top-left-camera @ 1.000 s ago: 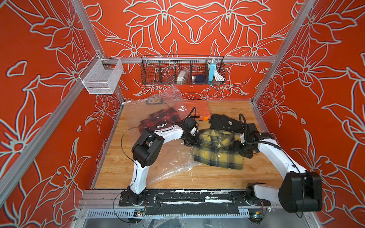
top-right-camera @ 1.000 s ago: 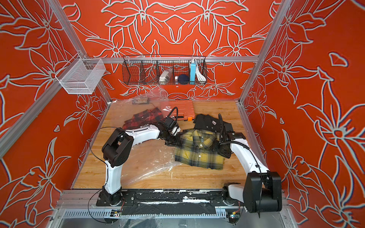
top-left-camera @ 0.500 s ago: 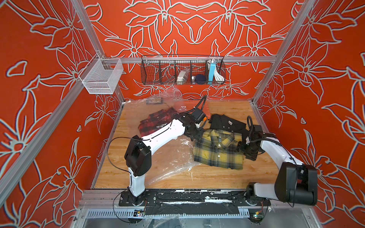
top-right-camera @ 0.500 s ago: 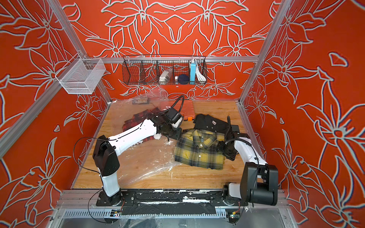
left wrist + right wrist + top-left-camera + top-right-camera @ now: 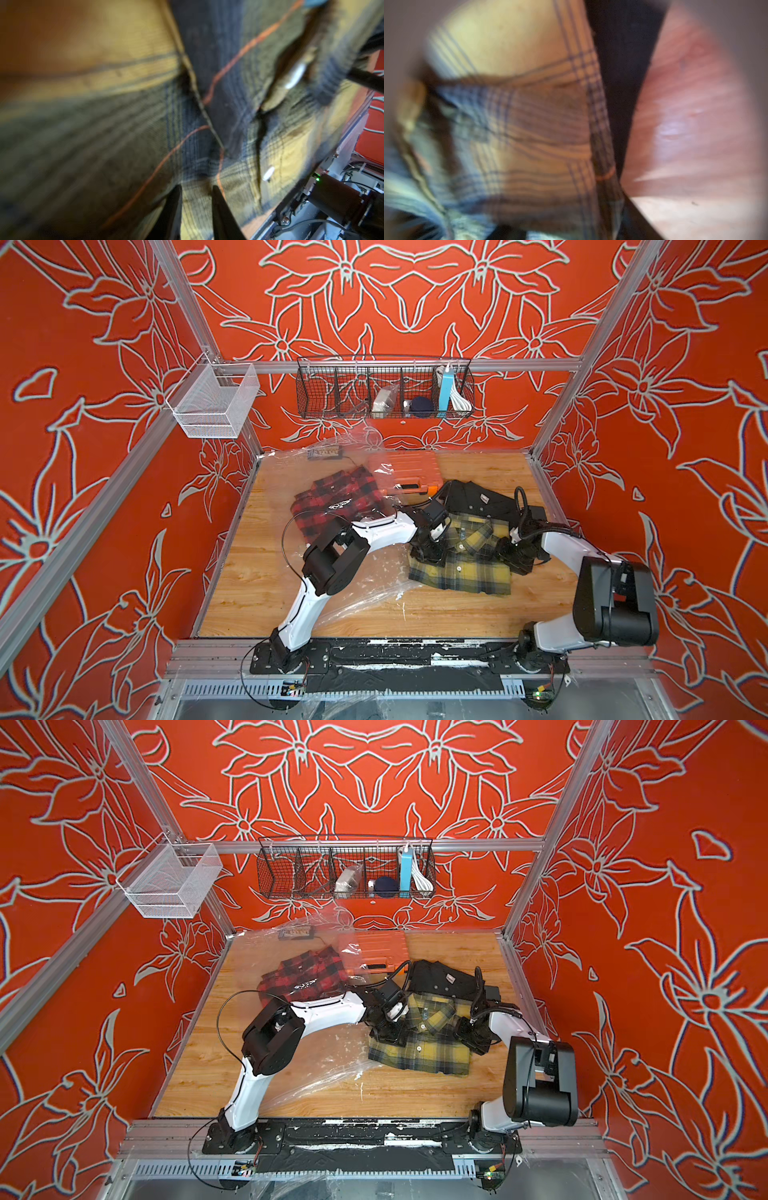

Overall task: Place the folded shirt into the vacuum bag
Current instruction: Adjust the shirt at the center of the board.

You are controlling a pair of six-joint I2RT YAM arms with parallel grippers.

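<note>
**A:** What lies on the left?

**B:** The vacuum bag (image 5: 365,587) is spread crumpled over the left half of the tabletop (image 5: 253,585). A red plaid shirt (image 5: 332,497) shows under its clear plastic toward the back.

**A:** And the left arm?

**B:** Half a second ago it reached toward the back, by the collar of the yellow plaid shirt (image 5: 469,572). Now its elbow is folded and the left end effector (image 5: 432,549) is down on that shirt's left part. In the left wrist view its fingers (image 5: 173,209) stand a little apart with their tips at the cloth. Whether they pinch a fold, I cannot tell.

**A:** The shirt itself?

**B:** It has not shifted. It lies flat, right of centre and outside the bag, with its left edge meeting the plastic. A black shirt (image 5: 478,499) lies just behind it.

**A:** The right side?

**B:** The right end effector (image 5: 513,560) stays at the shirt's right edge. Its wrist view is blurred, so I cannot tell whether it is apart or together.
</note>
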